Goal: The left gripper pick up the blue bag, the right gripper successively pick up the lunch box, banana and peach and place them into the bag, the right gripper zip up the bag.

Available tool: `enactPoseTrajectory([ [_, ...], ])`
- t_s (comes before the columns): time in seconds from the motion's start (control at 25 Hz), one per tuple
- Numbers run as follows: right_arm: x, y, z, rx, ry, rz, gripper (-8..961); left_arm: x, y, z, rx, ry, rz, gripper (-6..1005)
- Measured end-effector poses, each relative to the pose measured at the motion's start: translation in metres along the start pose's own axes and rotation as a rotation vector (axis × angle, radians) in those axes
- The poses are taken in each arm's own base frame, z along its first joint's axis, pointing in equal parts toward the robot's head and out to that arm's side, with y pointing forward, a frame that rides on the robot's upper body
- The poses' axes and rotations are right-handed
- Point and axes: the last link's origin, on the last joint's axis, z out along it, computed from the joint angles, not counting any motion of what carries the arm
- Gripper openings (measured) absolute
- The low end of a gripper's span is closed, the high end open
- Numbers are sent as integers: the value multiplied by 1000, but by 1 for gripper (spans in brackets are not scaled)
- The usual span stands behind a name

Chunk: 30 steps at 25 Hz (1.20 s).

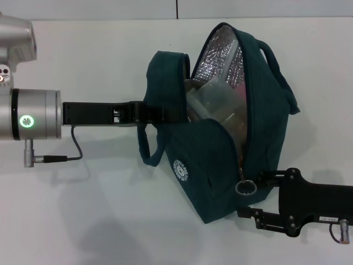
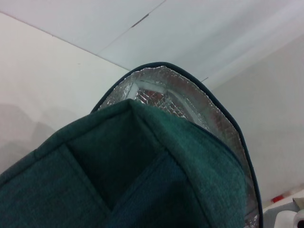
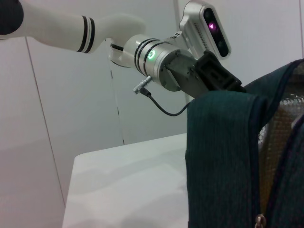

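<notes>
A plain white desk (image 1: pixel 94 221) fills the head view, its far edge meeting a pale wall with one dark vertical seam. In the right wrist view the same white top ends in a straight edge before light wall panels.

The blue bag (image 1: pixel 220 160) stands near the middle of the desk, mouth unzipped and gaping, silver foil lining (image 1: pixel 220 55) showing. Its near top flap is clamped in the left gripper (image 1: pixel 144 113), which reaches in level from the robot's left and holds the mouth apart. Inside the bag lies the lunch box (image 1: pixel 215 99), clear and tilted; nothing else inside can be made out.

The right gripper (image 1: pixel 252 190) sits low at the bag's right corner, its fingers spread apart around the metal ring zipper pull (image 1: pixel 245 187), which hangs at the end of the zipper line.
</notes>
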Motion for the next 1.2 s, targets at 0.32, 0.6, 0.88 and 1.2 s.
enactPoseTrajectory([
  [0.32, 2, 0, -1, 10, 4, 5, 467, -1, 0, -1, 1, 1, -2, 65],
  [0.6, 1, 0, -1, 7, 2, 5, 422, -2, -1, -1, 1, 2, -5, 65],
  [0.88, 1, 1, 0, 3, -2, 4, 419, -2, -1, -2, 2, 2, -6, 65],
  [1.2, 0, 0, 0, 14, -9, 1, 415, -3, -1, -2, 2, 3, -8, 66],
])
